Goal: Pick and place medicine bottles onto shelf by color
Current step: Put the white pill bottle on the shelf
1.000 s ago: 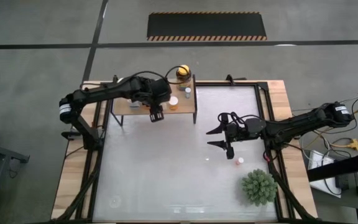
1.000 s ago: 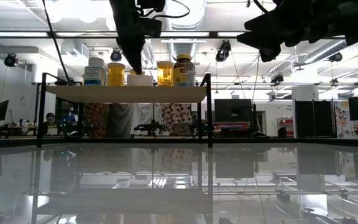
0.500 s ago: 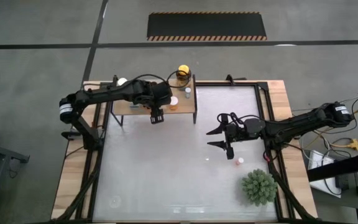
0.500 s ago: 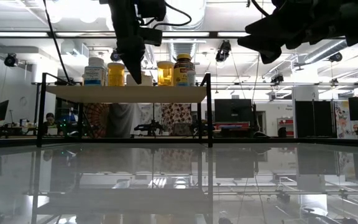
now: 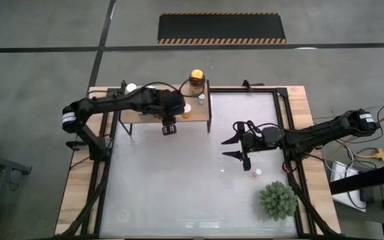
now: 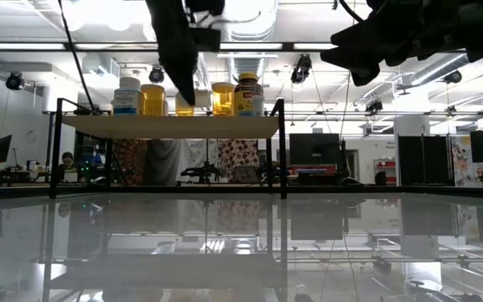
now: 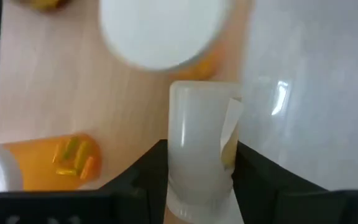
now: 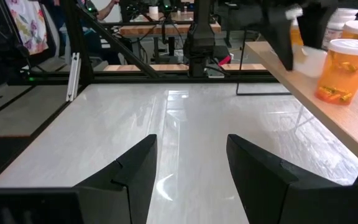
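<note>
My left gripper (image 5: pixel 169 127) hangs over the near edge of the light-wood shelf (image 5: pixel 145 112), shut on a small white bottle (image 7: pixel 197 140), which also shows in the right wrist view (image 8: pixel 309 61). An orange bottle with a white cap (image 5: pixel 187 110) stands on the board beside it. The yellow-capped amber jar (image 5: pixel 195 78), a small white cap (image 5: pixel 201 99) and a white-capped bottle (image 5: pixel 131 87) stand farther back. In the low view the bottles (image 6: pixel 223 97) form a row on the board. My right gripper (image 5: pixel 234 148) waits open above mid-table. One small bottle (image 5: pixel 257 172) stands on the tabletop. My left gripper pinches the white bottle's body (image 7: pixel 191 168) between its two fingers (image 7: pixel 148 171), one on each side, coming from above and pointing down. The bottle reaches out past the fingertips toward the board. I cannot tell whether its far end (image 7: pixel 201 93) touches the board.
A spiky green plant (image 5: pixel 277 200) sits near the table's near right corner. The shelf's black frame legs (image 6: pixel 282 147) stand on the white tabletop (image 5: pixel 179 193). People and monitors show in the room beyond the table.
My left gripper has crept a little toward the shelf's near edge and toward the orange bottle, and has now closed on the white bottle. In the low view the white bottle, earlier low against the board, now shows slightly higher and further right.
</note>
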Motion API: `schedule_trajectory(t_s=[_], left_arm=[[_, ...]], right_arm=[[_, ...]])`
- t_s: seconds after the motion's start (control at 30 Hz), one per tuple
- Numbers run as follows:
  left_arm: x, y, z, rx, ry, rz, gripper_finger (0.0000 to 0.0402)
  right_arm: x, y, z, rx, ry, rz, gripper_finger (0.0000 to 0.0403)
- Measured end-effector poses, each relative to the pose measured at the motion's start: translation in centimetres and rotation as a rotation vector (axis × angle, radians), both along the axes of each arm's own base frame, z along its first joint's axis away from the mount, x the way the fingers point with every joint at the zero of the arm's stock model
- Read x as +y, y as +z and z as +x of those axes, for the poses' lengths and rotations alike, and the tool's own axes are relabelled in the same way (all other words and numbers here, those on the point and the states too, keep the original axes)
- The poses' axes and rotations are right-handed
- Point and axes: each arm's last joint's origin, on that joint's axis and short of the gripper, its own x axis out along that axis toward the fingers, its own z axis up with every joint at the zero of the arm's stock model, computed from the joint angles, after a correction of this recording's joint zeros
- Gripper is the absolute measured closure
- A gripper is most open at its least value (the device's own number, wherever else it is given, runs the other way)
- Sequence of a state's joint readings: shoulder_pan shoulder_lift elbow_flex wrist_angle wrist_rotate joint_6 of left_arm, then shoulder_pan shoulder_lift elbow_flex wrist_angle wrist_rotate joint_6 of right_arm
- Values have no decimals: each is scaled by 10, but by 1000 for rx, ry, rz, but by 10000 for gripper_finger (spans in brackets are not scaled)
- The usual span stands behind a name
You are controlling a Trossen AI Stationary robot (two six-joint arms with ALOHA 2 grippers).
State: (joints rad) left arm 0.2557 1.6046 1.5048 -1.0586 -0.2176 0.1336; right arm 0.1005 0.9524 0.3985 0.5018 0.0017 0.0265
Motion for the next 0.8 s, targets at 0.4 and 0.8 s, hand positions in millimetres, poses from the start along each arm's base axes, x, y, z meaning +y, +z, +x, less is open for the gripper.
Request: schedule_trajectory(t_s=[0.4,0.8], left_arm=[[-119,13,8,-233,-243,-21,275],[-162,-4,17,-353,-229,17,272]], right_arm=[[2,1,13,-86,2,15,218],[13,15,70,-62,98,-132,218]])
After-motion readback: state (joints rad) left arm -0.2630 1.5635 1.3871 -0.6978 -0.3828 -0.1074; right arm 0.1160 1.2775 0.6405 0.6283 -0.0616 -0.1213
